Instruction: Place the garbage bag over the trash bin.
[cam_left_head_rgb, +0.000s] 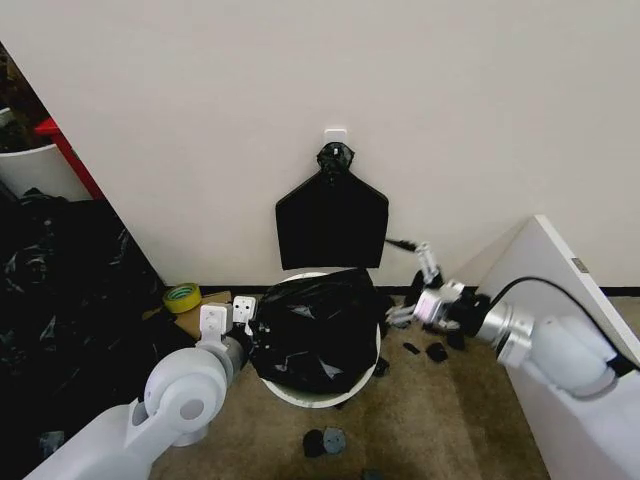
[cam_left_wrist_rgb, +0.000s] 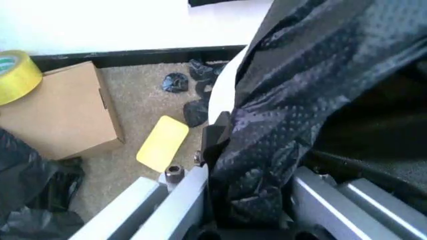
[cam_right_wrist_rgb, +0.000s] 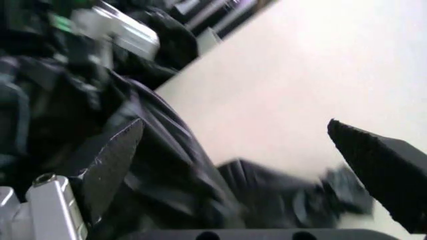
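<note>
A brown carpeted floor is seen meeting a plain white wall along a dark skirting strip. On the wall a flat smooth black sheet is hung, knotted at its top under a white hook. One trash bin, round and pale, is stood on the floor against the wall, directly below the sheet. One garbage bag, glossy and crinkled, is draped in and over the bin's mouth, most of the rim being covered while the near rim is left bare. To the robot's left a big heap of black plastic is piled, with a white tub with red edge behind it; one roll of yellow tape is laid on one cardboard box, and one yellow card is seen lying on the floor beside the box. Several small black scraps are scattered on the carpet. A white panel is leaned at the right. The left end effector is reached forward to the bin's left rim and is clenched on a fold of the bag, plastic being pinched between its fingers in the left wrist view. The right end effector is extended to the bin's right side, its jaws spread wide apart and released, with bag plastic lying between them but not gripped.
</note>
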